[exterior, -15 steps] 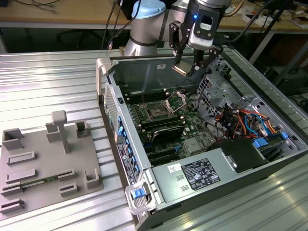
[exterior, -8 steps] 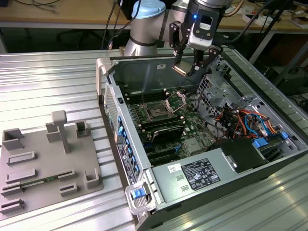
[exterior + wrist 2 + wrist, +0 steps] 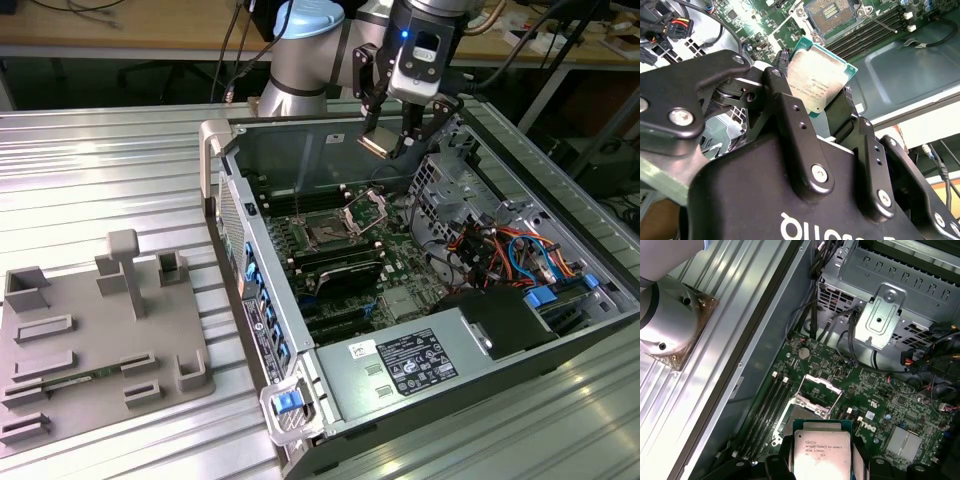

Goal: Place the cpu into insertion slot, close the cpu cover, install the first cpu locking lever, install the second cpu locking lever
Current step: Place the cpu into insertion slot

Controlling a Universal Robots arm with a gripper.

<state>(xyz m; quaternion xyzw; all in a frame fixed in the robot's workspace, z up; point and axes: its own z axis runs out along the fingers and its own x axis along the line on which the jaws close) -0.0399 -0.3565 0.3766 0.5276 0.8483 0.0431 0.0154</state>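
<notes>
While the arm hung over the open computer case (image 3: 300,150), its gripper (image 3: 390,138) held the cpu (image 3: 379,144) up in the air. The two black fingers (image 3: 782,82) were squeezed onto two sides of the chip, with the chip tight between them. In both wrist views the silver top of the cpu (image 3: 820,80) faced the camera, and a thin green rim showed round its edge (image 3: 821,455).

The cpu was above the green motherboard (image 3: 400,262) and not touching it. It was high over the back part of the case, near the back wall.

The insertion slot (image 3: 326,232) lay down on the motherboard, well below the chip. It was bare, and its dark square middle showed in the second wrist view (image 3: 834,11). The cpu cover (image 3: 365,208) stood tipped up at one edge of the slot, wide open. In the first wrist view the cover (image 3: 818,390) was a silver frame just past the chip. A thin metal locking lever (image 3: 883,24) stuck out beside the slot.

A grey power supply box (image 3: 410,365) sat at the near end of the case. On the exterior view's left, a grey plastic tray (image 3: 100,340) lay on the ribbed metal table (image 3: 100,170).
</notes>
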